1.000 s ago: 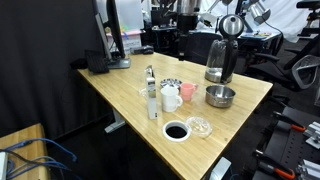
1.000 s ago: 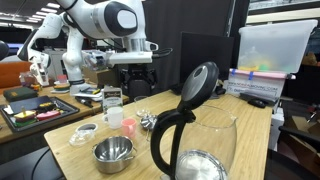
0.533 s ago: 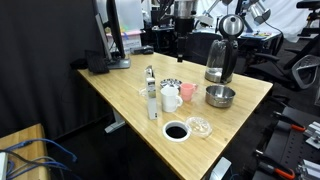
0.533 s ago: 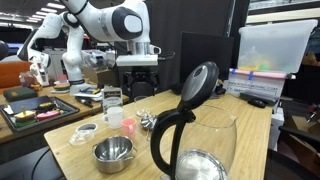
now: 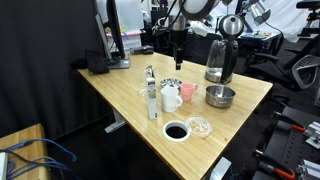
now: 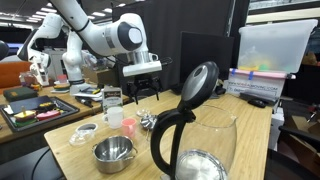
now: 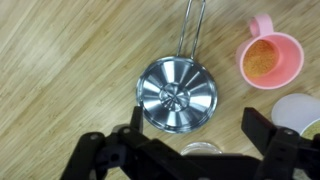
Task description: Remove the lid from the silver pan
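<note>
The hand (image 6: pixel 143 93), spread wide, hung above the round ribbed silvery lid (image 7: pixel 177 95) capping the wire-handled silver pan (image 7: pixel 189 25), seemingly to straddle it.

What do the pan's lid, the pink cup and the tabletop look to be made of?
The lid: polished metal, probably steel; mirror-bright radial reflections. The pink cup: likely plastic, matte; even colour, no glare. The table: wood or wood-look laminate, satin; visible grain streaks.

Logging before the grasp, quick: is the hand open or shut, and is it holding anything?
The hand is open, holding nothing, above the lid.
</note>
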`<state>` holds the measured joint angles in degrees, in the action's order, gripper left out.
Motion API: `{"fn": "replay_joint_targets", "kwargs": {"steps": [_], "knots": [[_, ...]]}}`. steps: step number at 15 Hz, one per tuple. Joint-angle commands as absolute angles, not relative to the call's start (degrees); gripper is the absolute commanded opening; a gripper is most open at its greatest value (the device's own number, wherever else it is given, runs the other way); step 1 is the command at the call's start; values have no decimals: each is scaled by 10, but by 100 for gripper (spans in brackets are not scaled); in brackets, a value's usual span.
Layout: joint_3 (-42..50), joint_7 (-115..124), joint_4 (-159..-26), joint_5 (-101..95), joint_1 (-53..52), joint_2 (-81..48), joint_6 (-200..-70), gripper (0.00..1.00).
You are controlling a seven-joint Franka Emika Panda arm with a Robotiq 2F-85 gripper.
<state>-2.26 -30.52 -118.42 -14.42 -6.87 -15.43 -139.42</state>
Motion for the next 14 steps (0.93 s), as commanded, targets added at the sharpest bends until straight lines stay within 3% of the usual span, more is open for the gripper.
{"fn": "replay_joint_targets", "kwargs": {"steps": [1, 14], "knots": [[-34, -307, -1155, -183, -58, -194, -1424, 100], [-54, -394, -1155, -190, -49, -225, -1433, 100]]}}
